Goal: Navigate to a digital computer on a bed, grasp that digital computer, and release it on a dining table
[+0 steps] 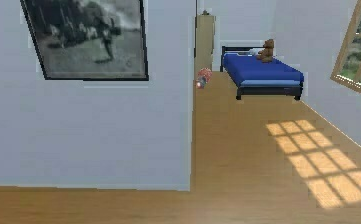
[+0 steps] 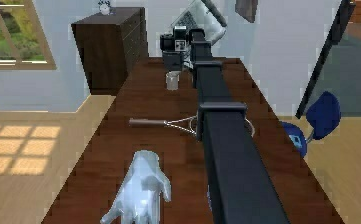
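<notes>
Where the dark arm (image 2: 228, 140) runs out over the long brown counter (image 2: 103, 140), its jaws stand at the far end near the wall. From here I cannot tell whether they are wide or narrow, nor whether they hold anything. Right by them, tilted against the pale wall, is a grey slab that is probably the digital computer (image 2: 204, 20); I cannot make out whether it rests on the counter or hangs clear of it.

On the counter, just left of the arm, stands a small cup (image 2: 173, 78). Nearer, a racket (image 2: 173, 124) lies flat with its head passing under the arm, and a white hand statue (image 2: 140, 190) stands closer still. Beyond the counter's far left corner is a dark dresser (image 2: 110, 48) with a window (image 2: 18, 30) to its left, and a blue chair (image 2: 323, 115) sits off the counter's right side.

Ahead, past a wall bearing a framed picture (image 1: 86, 38), a room holds a blue bed (image 1: 263, 72) with a teddy bear (image 1: 269, 47) at its head, across a wooden floor (image 1: 228, 140).
</notes>
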{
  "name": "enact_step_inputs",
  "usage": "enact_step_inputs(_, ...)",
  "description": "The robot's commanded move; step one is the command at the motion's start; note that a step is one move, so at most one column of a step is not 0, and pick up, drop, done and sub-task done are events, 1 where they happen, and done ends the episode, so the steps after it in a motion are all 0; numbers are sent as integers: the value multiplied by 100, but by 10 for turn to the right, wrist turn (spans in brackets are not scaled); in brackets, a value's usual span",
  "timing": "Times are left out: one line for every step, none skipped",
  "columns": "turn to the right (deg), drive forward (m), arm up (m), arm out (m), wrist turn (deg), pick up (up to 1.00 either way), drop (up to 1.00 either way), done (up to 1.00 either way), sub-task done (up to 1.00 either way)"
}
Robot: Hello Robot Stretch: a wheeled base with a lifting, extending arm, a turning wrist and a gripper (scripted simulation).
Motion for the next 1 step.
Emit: enact_step_inputs(0, 0, -32, 0, 0, 0, 0, 0, 0)
